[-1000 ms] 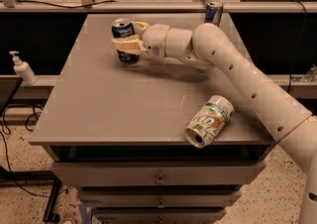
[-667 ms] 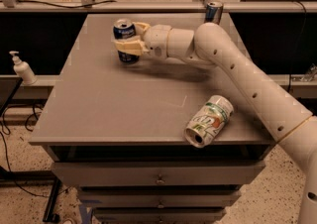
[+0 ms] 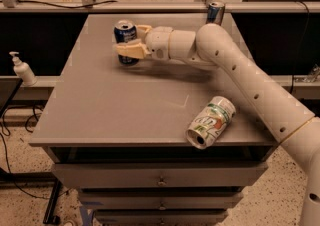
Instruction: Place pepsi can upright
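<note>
Changed since earlier frame — gripper (image 3: pixel 132 40) releases upright pepsi can (image 3: pixel 124 30) on table (image 3: pixel 100 112), far left | pale green can (image 3: pixel 211 121) on its side, front-right.

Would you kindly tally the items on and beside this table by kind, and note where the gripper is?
Drink cans: 3 (pepsi can, upright by the open gripper at back left; green-white can, lying down; slim blue can, at back)
Pump bottles: 1 (pump bottle, beside the table)
Total: 4
</note>
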`<state>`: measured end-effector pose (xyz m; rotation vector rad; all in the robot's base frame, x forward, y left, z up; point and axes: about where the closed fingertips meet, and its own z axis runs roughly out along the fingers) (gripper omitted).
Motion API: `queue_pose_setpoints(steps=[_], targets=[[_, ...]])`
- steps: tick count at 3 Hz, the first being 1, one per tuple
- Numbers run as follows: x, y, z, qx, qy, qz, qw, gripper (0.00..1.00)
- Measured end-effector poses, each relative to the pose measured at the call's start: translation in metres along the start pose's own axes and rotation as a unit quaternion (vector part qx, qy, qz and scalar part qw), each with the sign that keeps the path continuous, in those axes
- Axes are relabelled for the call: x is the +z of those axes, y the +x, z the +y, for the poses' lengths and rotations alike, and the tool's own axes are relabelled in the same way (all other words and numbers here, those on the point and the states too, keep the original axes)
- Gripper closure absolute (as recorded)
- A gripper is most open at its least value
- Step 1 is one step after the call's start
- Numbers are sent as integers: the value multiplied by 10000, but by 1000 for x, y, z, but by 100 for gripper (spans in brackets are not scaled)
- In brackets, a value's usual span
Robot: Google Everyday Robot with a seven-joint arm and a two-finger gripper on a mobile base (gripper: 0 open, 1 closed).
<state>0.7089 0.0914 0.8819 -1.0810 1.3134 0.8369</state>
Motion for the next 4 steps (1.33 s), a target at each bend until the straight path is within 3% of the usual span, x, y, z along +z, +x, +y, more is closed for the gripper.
queue_pose_setpoints(steps=[1, 3, 4], targets=[[-13, -7, 6, 19, -85, 14, 10000, 0], [-74, -13, 35, 219, 100, 286, 9993, 0], [-74, -13, 35, 219, 99, 286, 9993, 0]])
